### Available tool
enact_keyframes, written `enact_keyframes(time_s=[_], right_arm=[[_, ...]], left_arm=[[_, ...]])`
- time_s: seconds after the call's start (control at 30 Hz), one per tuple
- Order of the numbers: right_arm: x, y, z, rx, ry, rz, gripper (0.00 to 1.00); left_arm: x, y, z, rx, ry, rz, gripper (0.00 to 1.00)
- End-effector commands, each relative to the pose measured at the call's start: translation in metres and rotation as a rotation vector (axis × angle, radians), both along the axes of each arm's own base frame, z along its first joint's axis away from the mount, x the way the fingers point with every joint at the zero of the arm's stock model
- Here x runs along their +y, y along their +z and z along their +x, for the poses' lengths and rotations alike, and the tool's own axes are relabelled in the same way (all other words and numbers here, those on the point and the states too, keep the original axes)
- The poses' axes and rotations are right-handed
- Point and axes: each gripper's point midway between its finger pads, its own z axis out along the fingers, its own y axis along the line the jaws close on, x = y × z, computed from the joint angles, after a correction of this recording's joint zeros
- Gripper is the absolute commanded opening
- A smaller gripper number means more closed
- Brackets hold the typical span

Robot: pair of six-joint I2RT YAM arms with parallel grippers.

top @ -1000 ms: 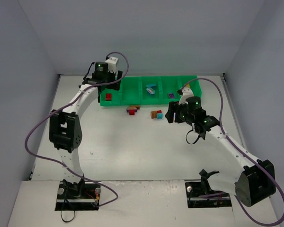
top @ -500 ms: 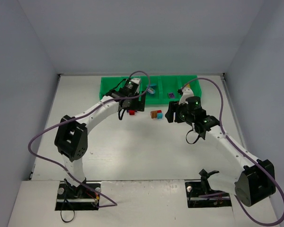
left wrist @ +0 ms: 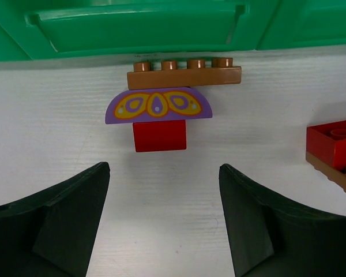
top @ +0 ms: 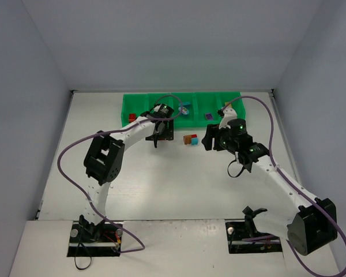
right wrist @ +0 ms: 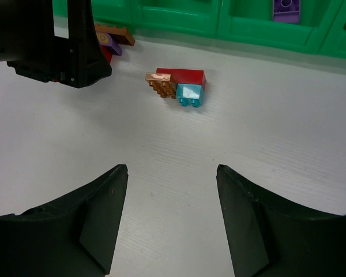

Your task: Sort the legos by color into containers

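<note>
The left gripper (left wrist: pixel 161 222) hangs low over the white table (top: pixel 161 184) with its jaws spread wide and nothing between them. In the upper middle of the left wrist view, just ahead of its fingers, a small stack lies close against the front wall of the green tray (left wrist: pixel 144 32): a brown plate (left wrist: pixel 184 75) at the top, a purple half-round piece (left wrist: pixel 159 107) touching it below, and a red brick (left wrist: pixel 160 136) below that. At the right edge of that view sits another red brick (left wrist: pixel 333 145). The right gripper (right wrist: pixel 172 222) is also open and empty. Ahead of it, in the upper middle of its wrist view, a red, brown and cyan cluster (right wrist: pixel 179 85) lies on the table. In the top view the tray runs across the upper middle, with a red lego (top: pixel 132 117) in its leftmost compartment, a cyan lego (top: pixel 184 108) in the middle one and a purple lego (top: pixel 208 116) in the fourth from the left.
</note>
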Motion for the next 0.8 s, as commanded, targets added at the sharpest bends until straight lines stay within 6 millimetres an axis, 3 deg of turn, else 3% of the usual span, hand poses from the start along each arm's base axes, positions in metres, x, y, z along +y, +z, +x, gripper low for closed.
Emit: enact_keyframes(time_s=[0.0,0.1,0.33,0.77], right_arm=[[0.003,0.025,0.005,-0.090,-0.001,0.039,0.60],[0.003,0.025,0.004,-0.092,0.000,0.039,0.60],[0.002,0.024,0.004,-0.093,0.003,0.033,0.60],[0.003,0.023,0.001,-0.090,0.011,0.037,0.60]], left_arm=[[0.003,0.034,0.023,-0.100,0.063,-0.014,0.70],[0.006,0.027,0.028,-0.088,0.073,-0.010,0.66],[0.003,0.024,0.033,-0.097,0.058,-0.017,0.45],[0.005,0.007,0.037,-0.105,0.047,0.007,0.42]])
